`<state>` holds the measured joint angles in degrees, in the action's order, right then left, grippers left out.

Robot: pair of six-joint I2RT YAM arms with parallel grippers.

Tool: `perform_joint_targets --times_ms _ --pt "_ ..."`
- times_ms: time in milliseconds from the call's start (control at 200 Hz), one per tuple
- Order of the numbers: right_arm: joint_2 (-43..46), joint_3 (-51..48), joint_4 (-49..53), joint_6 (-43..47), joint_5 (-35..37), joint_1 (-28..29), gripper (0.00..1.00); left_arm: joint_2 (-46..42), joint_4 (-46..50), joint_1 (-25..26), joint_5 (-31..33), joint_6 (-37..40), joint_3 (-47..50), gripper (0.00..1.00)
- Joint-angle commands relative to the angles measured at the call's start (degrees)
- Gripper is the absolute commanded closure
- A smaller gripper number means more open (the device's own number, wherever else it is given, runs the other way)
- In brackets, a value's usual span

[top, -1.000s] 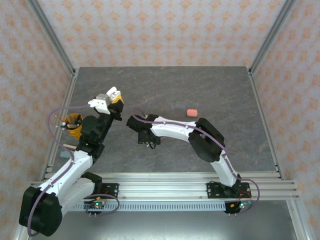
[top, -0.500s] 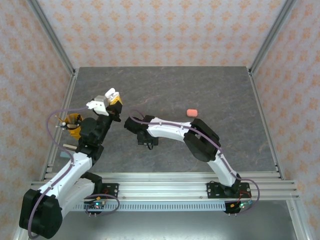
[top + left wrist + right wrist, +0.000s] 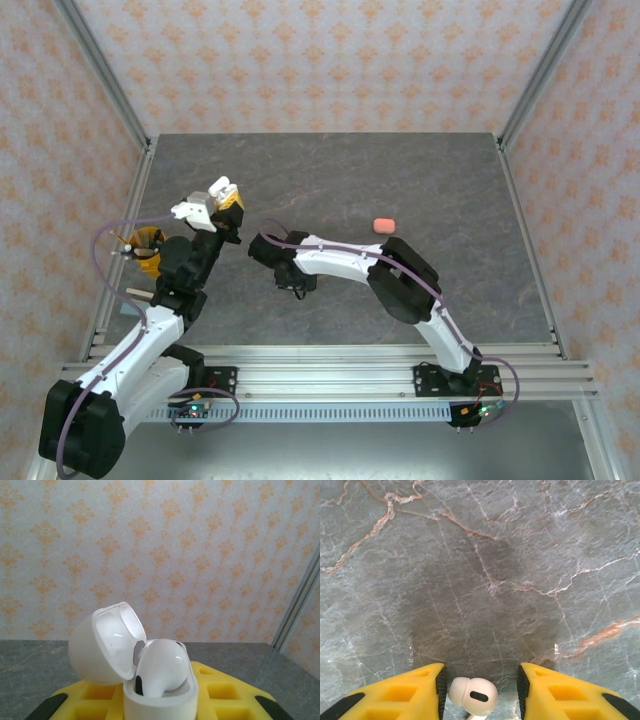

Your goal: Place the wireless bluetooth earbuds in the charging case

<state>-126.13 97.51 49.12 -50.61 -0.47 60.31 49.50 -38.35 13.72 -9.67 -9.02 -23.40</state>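
Observation:
My left gripper [image 3: 212, 203] is raised above the table's left side, shut on the base of a white charging case [image 3: 159, 700]. The case's lid [image 3: 102, 647] stands open to the left, and one white earbud [image 3: 161, 668] sits in the case with its rounded head sticking up. My right gripper [image 3: 291, 280] points down at the table's middle and is open. A second white earbud [image 3: 473, 696] lies on the stone between the yellow fingers [image 3: 405, 695], close against the left pad and with a gap to the right one.
A small coral-pink case [image 3: 384, 224] lies shut on the table, right of centre. A yellow and orange object [image 3: 146, 246] sits at the left edge by the frame rail. Grey marble table [image 3: 450, 190] stretches to the back and right.
My left gripper has shifted slightly left with the case. The right gripper has closed partway over the earbud.

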Motion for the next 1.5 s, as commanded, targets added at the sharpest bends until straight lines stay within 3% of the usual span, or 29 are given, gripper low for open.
perform_joint_targets --times_ms 0,606,951,1246,1491 --pt "-0.96 0.09 3.35 -1.25 1.09 0.71 0.58 -0.91 -2.58 -0.52 -0.61 -0.48 0.26 1.0" --pt "1.69 -3.18 1.61 -2.17 1.51 1.09 0.72 -0.36 -2.09 -0.49 -0.94 -0.66 -0.5 1.0" --pt "10.38 -10.02 -0.5 -0.7 8.38 0.68 0.73 -0.28 -0.39 -0.5 -2.62 -1.0 -1.08 1.0" --pt "24.16 -21.23 -8.37 4.91 12.57 -4.43 0.73 0.38 1.66 -0.52 -10.31 -0.88 -1.82 1.0" --pt "37.42 -22.64 -12.42 14.63 13.47 -11.06 0.74 4.33 1.24 1.24 -19.94 -2.08 -2.97 1.0"
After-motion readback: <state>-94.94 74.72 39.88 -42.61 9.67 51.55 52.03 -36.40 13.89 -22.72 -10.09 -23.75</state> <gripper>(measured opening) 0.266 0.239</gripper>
